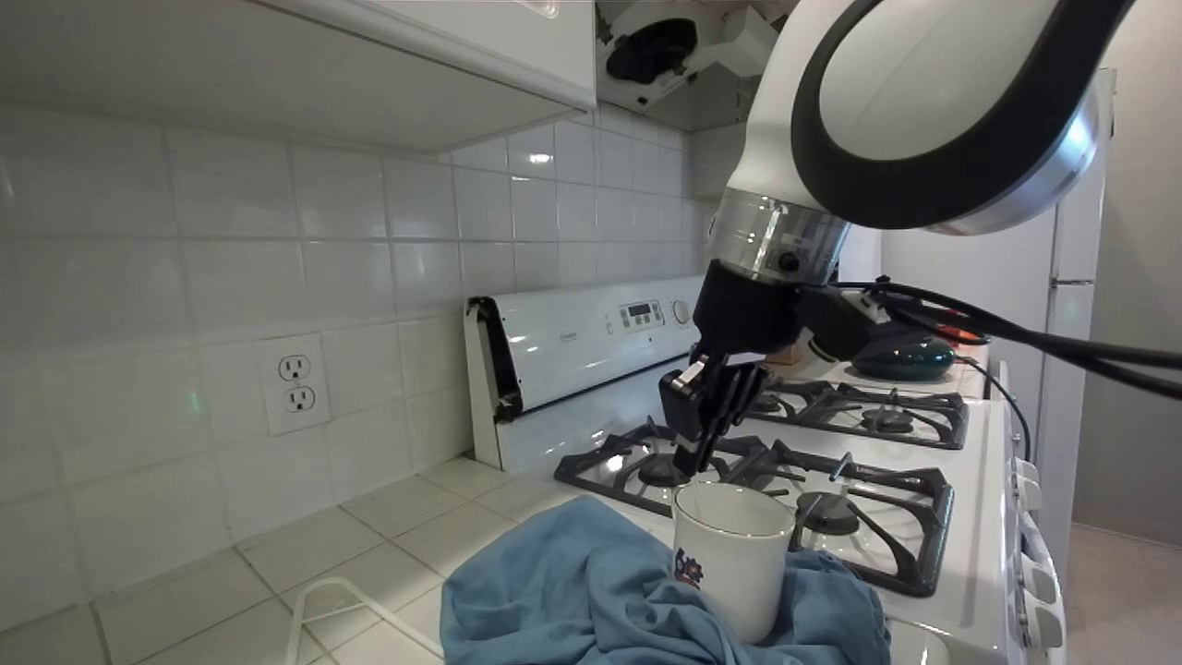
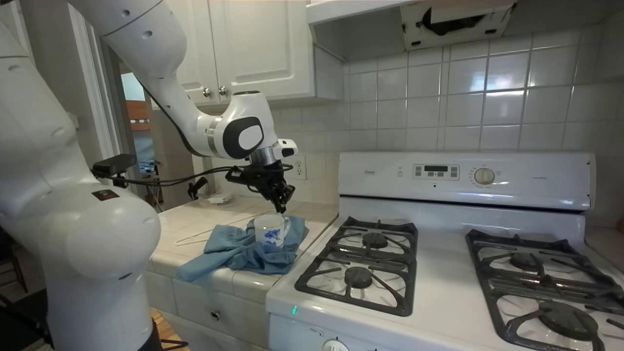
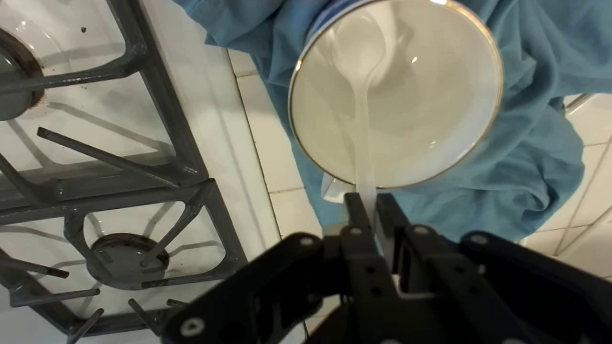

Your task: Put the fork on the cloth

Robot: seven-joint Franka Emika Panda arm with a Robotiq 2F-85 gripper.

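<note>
One gripper pinches one white spoon between two nearly closed fingers; the spoon's bowl shows against the inside of one mug on one blue cloth.

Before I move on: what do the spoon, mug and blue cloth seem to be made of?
Spoon: likely plastic, smooth; whitish, with a thin handle that looks faintly see-through in the wrist view.
Mug: probably glazed ceramic, glossy; bright highlights inside and a shiny gold-coloured rim.
Cloth: matte fabric, judging by its soft folds; cotton or synthetic, I can't tell.
</note>
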